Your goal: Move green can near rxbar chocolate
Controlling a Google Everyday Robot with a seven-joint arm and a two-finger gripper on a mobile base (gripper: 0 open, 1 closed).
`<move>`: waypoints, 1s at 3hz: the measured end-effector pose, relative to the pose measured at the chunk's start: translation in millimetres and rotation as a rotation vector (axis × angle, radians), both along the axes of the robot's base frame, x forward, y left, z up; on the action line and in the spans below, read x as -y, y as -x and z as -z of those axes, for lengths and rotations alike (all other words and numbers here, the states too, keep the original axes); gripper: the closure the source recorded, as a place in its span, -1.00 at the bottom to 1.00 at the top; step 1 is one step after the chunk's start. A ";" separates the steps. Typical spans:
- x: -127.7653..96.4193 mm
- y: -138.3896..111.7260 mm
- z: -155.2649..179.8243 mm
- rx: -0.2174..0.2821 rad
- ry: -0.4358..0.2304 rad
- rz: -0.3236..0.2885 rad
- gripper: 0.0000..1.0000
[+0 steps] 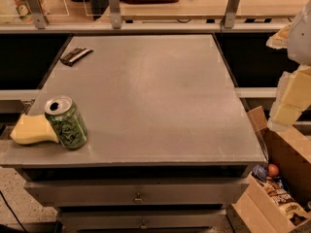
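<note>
The green can [66, 123] stands upright near the front left corner of the grey table [155, 101], its silver top with the open hole showing. It touches a yellow wavy sponge [31, 131] on its left. The rxbar chocolate [75, 56], a thin dark bar with pale edges, lies flat at the table's far left corner, well apart from the can. My gripper [289, 103] hangs at the right edge of the view, beyond the table's right side, far from both objects and holding nothing that I can see.
A cardboard box [279, 178] with snack packets sits on the floor to the right of the table. A railing with metal posts [114, 6] and a counter run behind the table. Drawers [138, 193] are below the tabletop.
</note>
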State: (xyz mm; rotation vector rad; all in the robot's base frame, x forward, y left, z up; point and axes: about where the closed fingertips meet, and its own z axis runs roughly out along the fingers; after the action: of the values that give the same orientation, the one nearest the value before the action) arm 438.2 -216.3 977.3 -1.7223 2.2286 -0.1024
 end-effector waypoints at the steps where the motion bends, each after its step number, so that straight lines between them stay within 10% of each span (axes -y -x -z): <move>1: 0.0 0.0 0.0 0.000 0.000 0.000 -1.00; 3: -36.0 -18.7 29.4 -0.008 -0.142 -0.046 -1.00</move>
State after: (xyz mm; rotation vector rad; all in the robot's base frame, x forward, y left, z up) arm 457.0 -180.3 948.0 -1.6984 2.1449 0.0725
